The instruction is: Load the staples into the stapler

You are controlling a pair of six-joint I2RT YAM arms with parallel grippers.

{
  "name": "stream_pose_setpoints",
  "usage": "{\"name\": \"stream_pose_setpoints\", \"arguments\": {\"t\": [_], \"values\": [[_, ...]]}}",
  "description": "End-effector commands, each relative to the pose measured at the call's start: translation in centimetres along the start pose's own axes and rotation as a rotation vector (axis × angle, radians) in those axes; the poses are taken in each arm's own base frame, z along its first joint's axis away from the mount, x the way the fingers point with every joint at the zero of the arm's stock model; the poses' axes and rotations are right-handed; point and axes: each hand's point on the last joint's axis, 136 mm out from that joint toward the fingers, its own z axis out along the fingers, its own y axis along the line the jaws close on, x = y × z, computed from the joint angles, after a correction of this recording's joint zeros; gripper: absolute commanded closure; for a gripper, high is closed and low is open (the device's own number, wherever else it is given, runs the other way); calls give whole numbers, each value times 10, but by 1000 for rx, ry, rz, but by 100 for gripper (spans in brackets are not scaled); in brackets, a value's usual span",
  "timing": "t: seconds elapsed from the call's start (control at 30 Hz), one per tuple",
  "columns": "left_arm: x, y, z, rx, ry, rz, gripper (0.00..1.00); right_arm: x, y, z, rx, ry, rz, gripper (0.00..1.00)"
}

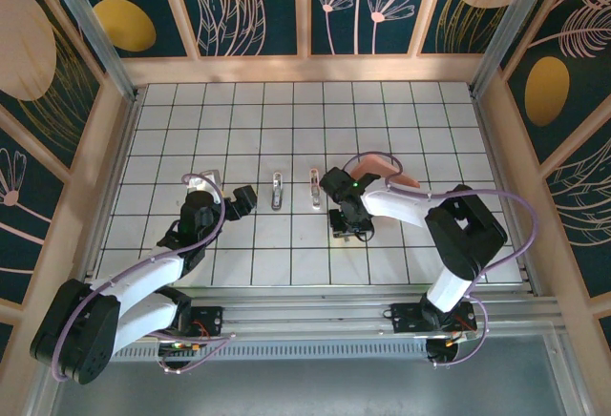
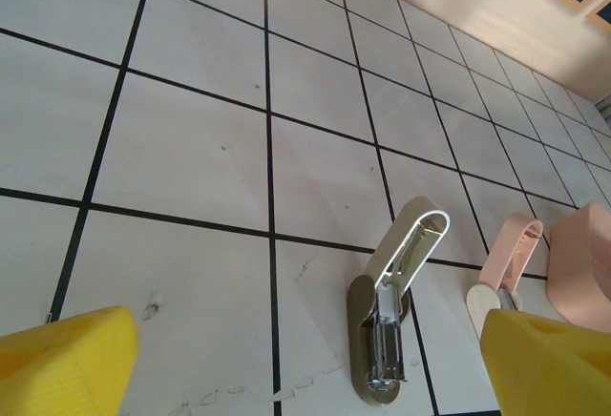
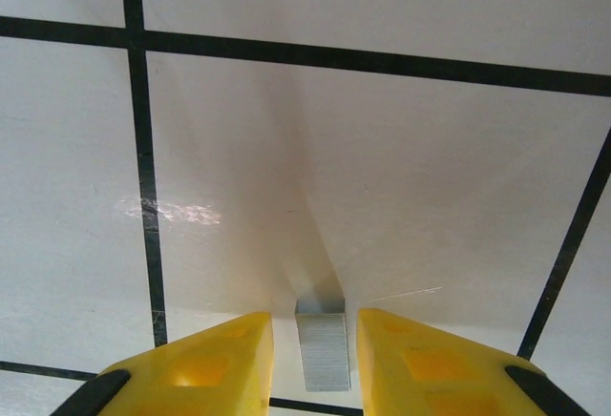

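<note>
stapler left of a second stapler, tray to their right, staples between right pincer jaws

pink tray | pink stapler beside it | white tiled tbl

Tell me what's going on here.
The right hand is down at the white tiled table, its yellow fingers close on either side of the small silvery strip of staples, with slim gaps showing, so not clamped yet. The left hand hangs wide open near the whitish-grey mini stapler, which lies opened with its metal rail exposed. A pink stapler and a pink rounded tray lie beside it.
</note>
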Motion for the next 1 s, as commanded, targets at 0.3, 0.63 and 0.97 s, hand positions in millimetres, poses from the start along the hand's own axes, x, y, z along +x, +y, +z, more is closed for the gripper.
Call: {"name": "stream_pose_setpoints", "arguments": {"t": [0.3, 0.63, 0.97], "values": [[-13, -9, -4, 17, -34, 13, 8, -1, -6, 8, 32, 13, 22, 76], [-14, -7, -5, 11, -43, 14, 8, 1, -15, 20, 74, 10, 55, 79], [-22, -2, -14, -5, -107, 4, 6, -29, -10, -7, 18, -215, 114, 84]]}}
